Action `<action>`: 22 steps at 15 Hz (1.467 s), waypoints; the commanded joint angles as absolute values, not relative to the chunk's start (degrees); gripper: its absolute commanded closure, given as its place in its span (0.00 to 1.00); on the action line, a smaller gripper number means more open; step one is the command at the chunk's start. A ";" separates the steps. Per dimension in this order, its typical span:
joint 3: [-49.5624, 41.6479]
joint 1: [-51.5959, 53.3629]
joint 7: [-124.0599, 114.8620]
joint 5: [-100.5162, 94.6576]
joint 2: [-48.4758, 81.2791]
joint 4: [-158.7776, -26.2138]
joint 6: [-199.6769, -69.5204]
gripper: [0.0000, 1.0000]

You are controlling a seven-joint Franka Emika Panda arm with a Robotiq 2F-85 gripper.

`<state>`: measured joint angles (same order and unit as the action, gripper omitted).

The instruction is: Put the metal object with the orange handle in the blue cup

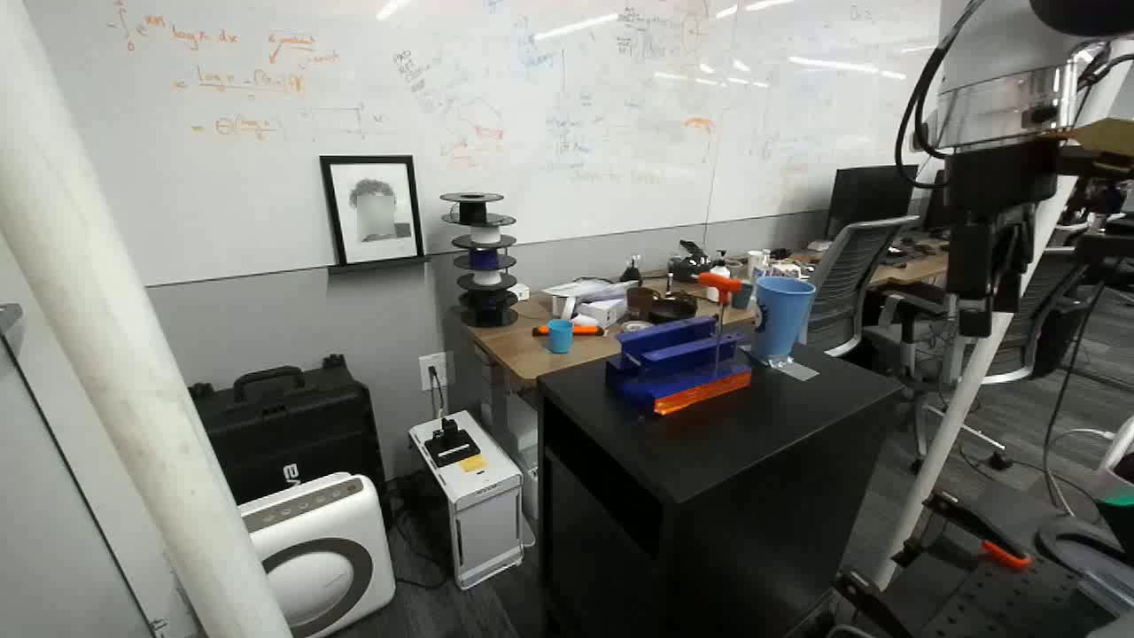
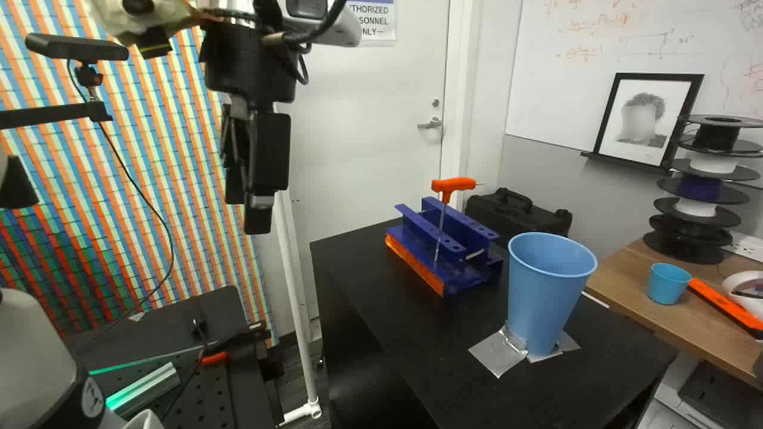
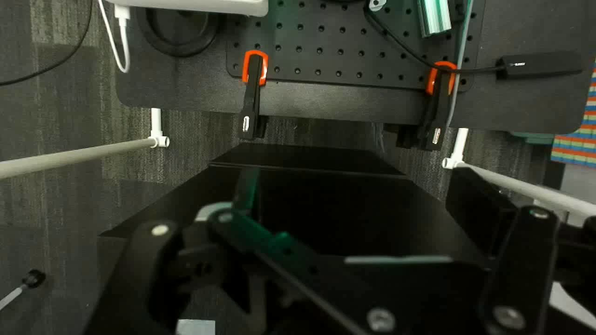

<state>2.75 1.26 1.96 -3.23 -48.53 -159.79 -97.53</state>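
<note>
The metal object with the orange handle stands upright in the dark blue block. Its handle is on top and its thin shaft goes down to the block's base. The blue cup stands upright beside the block. The cup has silver tape around its foot. My gripper hangs pointing down, apart from both things and higher than them. In an exterior view the gripper is left of the block. In the wrist view its fingers are wide apart with nothing between them; tool and cup are out of that view.
Block and cup stand on a black cabinet. A wooden desk behind holds a small teal cup and a stack of spools. A black pegboard table with two orange clamps is on the robot's side.
</note>
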 commanded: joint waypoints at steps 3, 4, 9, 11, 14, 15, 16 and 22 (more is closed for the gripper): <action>2.31 1.77 1.63 -3.50 -48.49 -159.58 -97.33 0.00; 2.31 1.77 1.63 -3.50 -48.49 -159.57 -97.33 0.00; 2.31 1.77 1.63 -3.50 -48.49 -159.57 -97.33 0.00; 2.31 1.77 1.63 -3.50 -48.49 -159.57 -97.33 0.00; 2.31 1.77 1.63 -3.50 -48.49 -159.57 -97.33 0.00; 3.19 1.24 0.92 -5.26 -48.87 -159.64 -99.56 0.00; 3.98 0.51 0.05 -7.39 -48.90 -159.59 -102.00 0.00; 3.93 -4.44 -7.44 -18.29 -42.32 -156.02 -120.34 0.00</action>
<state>3.30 -1.22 -3.25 -14.69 -47.04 -158.56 -111.79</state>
